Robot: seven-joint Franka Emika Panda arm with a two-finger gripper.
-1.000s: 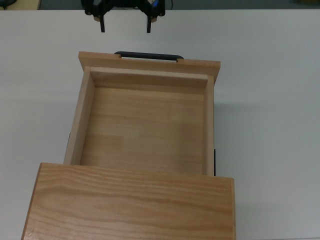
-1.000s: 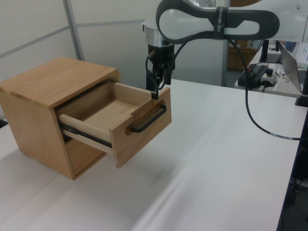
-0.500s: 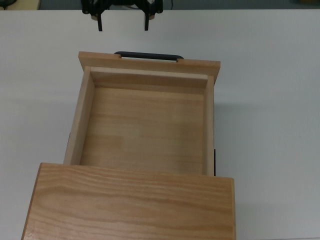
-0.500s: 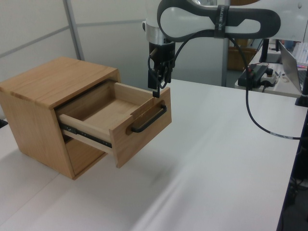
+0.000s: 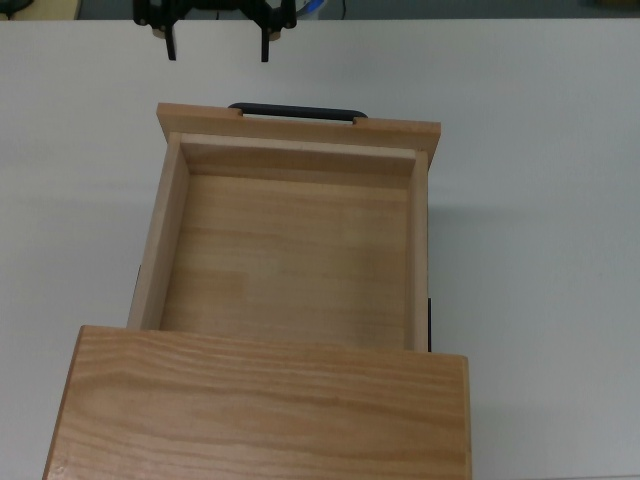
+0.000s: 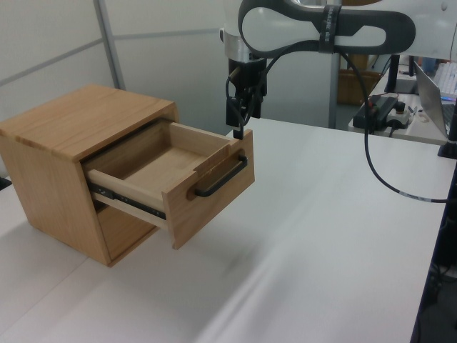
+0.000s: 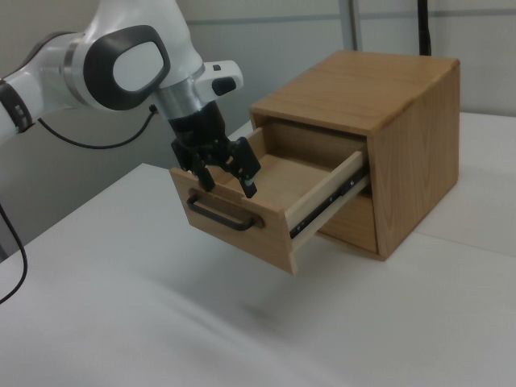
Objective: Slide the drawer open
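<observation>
The gripper (image 5: 217,50) hangs with its two black fingers (image 5: 171,48) spread wide apart and nothing between them. It touches nothing: in the top view it sits past the drawer's front panel, close to the table's (image 5: 540,150) far edge and off toward the top view's left of the handle's middle. In the left view the gripper (image 6: 238,128) hovers above the front panel's top edge, fingertips pointing down, clear of the wood. In the right view the gripper (image 7: 229,179) appears in front of the drawer's open cavity, its fingers splayed in a V above the handle.

The drawer (image 5: 285,250) is pulled well out of the wooden cabinet (image 5: 260,405), its light wooden tray bare inside. In the left view the drawer (image 6: 187,187) juts from the upper part of the cabinet (image 6: 71,128) on a dark metal slide rail (image 6: 125,201). The thin black bar handle (image 5: 297,111) runs along the outer face of the front panel, and in the right view the handle (image 7: 222,216) sits just below the fingertips with a gap between them. The cabinet stands on the white table, near its edge at the bottom of the top view.
</observation>
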